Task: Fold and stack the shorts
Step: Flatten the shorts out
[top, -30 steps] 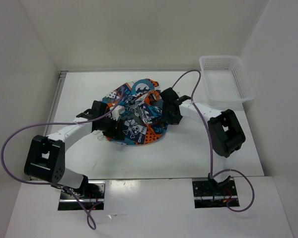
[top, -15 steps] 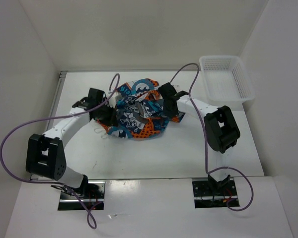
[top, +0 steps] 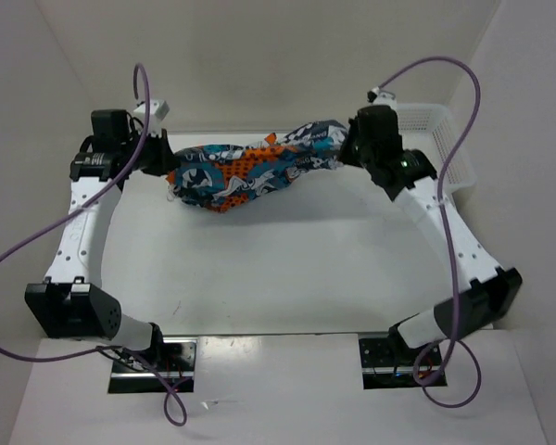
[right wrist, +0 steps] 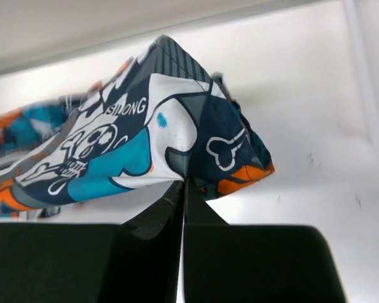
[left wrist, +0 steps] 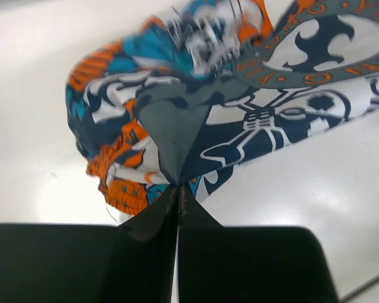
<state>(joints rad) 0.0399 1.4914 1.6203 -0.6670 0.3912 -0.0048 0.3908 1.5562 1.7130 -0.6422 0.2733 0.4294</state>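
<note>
Currently, soft patchwork-print shorts [top: 250, 167] in teal, orange, white and dark grey held stretched between both arms, lifted over far part of white desk [top: 287, 269], middle sagging. Left end pinched by left pincer [top: 164, 159], fingers pressed together on fabric fold. Right end gripped likewise by right pincer [top: 346, 148]. White plastic mesh basket [top: 426, 120] seen behind right arm.

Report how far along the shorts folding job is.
Done: both ends are gripped. The left gripper and the right gripper are each shut on a pinch of the shorts. In hand: the shorts hang stretched between the two arms over the table, bunched rather than flat. Left: laying them flat, folding and stacking; no neat fold shows yet.
</note>
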